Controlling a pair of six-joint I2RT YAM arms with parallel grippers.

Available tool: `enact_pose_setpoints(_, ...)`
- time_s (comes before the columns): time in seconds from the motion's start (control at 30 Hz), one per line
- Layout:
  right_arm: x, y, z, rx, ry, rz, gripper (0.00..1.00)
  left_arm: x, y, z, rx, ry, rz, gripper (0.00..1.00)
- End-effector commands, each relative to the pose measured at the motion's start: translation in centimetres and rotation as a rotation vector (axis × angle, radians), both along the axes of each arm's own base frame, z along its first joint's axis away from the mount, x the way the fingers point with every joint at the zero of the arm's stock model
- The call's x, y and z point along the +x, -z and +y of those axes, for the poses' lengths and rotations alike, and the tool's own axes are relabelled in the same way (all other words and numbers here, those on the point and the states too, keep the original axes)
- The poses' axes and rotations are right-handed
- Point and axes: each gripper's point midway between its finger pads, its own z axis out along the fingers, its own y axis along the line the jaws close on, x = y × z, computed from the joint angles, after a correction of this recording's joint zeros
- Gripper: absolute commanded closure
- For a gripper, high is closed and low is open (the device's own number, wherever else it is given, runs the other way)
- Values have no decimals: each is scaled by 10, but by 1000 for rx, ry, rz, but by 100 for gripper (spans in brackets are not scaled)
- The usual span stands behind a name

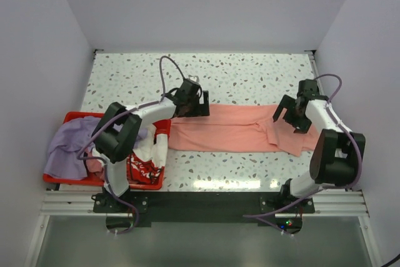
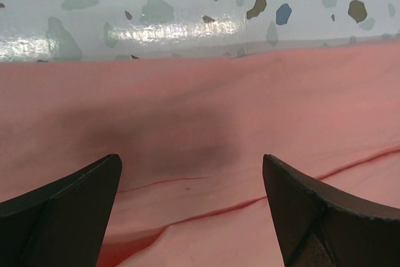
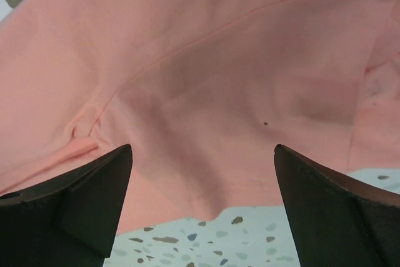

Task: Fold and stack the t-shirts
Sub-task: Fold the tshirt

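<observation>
The salmon-pink t-shirt (image 1: 237, 128) lies folded into a long strip across the middle of the table. My left gripper (image 1: 195, 105) is open just above its left end; the left wrist view shows pink cloth (image 2: 206, 154) between the spread fingertips. My right gripper (image 1: 290, 115) is open over the shirt's right end, near a sleeve; the right wrist view shows the cloth's edge (image 3: 219, 154) between the fingers. A lavender-purple t-shirt (image 1: 69, 148) and a white one with red print (image 1: 150, 157) hang in the crate.
The red plastic crate (image 1: 65, 119) stands at the left near edge, next to the left arm's base. White walls enclose the speckled table (image 1: 250, 73) on three sides.
</observation>
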Motion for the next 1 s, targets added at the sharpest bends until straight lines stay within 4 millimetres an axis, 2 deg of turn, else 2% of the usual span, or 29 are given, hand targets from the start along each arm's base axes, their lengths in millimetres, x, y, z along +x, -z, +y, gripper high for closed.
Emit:
enact_pose_setpoints(0.0, 32, 11, 7, 60, 6, -59, 1, 4, -12, -20, -50, 44, -26, 0)
enact_pose_setpoints(0.03, 34, 25, 6, 64, 5, -21, 1, 0, -3, -19, -43, 48, -9, 0)
enact_pose_setpoints(0.07, 37, 31, 5, 63, -3, -6, 1, -1, 0, -19, -39, 50, 0, 0)
enact_pose_setpoints(0.1, 48, 29, 3, 60, -8, -17, 1, -4, 4, -20, -42, 56, 13, 0)
enact_pose_setpoints(0.17, 52, 47, 1, 67, -5, 43, 1, -10, 12, -21, -38, 58, 46, 0)
enact_pose_setpoints(0.27, 73, 52, -3, 67, -19, 37, 1, -28, 17, -32, -71, 86, 90, 0)
enact_pose_setpoints(0.37, 98, 66, -5, 77, -38, 61, 1, -47, 20, -41, -93, 109, 128, 0)
enact_pose_setpoints(0.4, 113, 69, -6, 86, -46, 58, 1, -51, 21, -43, -94, 114, 137, 0)
enact_pose_setpoints(0.47, 127, 76, -6, 96, -64, 61, 1, -58, 21, -47, -93, 121, 156, 0)
enact_pose_setpoints(0.5, 141, 80, -6, 108, -80, 61, 1, -64, 18, -54, -105, 140, 162, 0)
enact_pose_setpoints(0.57, 157, 81, -7, 109, -109, 50, 1, -72, 15, -64, -113, 160, 162, 0)
enact_pose_setpoints(0.6, 171, 75, -6, 112, -125, 23, 1, -75, 15, -67, -119, 170, 166, 0)
enact_pose_setpoints(0.67, 182, 85, 2, 131, -173, 22, 1, -81, 17, -77, -130, 186, 180, 0)
enact_pose_setpoints(0.7, 196, 78, 3, 127, -188, -9, 1, -86, 18, -81, -143, 199, 198, 0)
enact_pose_setpoints(0.73, 197, 91, 7, 138, -203, 21, 1, -87, 20, -85, -148, 204, 205, 0)
enact_pose_setpoints(0.77, 202, 92, 12, 132, -232, 23, 1, -93, 21, -90, -153, 214, 213, 0)
enact_pose_setpoints(0.8, 215, 82, 14, 123, -244, 0, 1, -96, 21, -93, -165, 214, 224, 0)
enact_pose_setpoints(0.83, 221, 85, 18, 121, -257, -1, 1, -99, 20, -97, -172, 217, 227, 0)
enact_pose_setpoints(0.87, 223, 96, 27, 132, -277, 16, 1, -105, 19, -102, -178, 227, 230, 0)
enact_pose_setpoints(0.9, 236, 88, 32, 132, -288, -6, 1, -110, 17, -105, -193, 232, 236, 0)
enact_pose_setpoints(0.97, 244, 89, 48, 143, -316, -10, 1, -120, 14, -116, -213, 252, 231, 0)
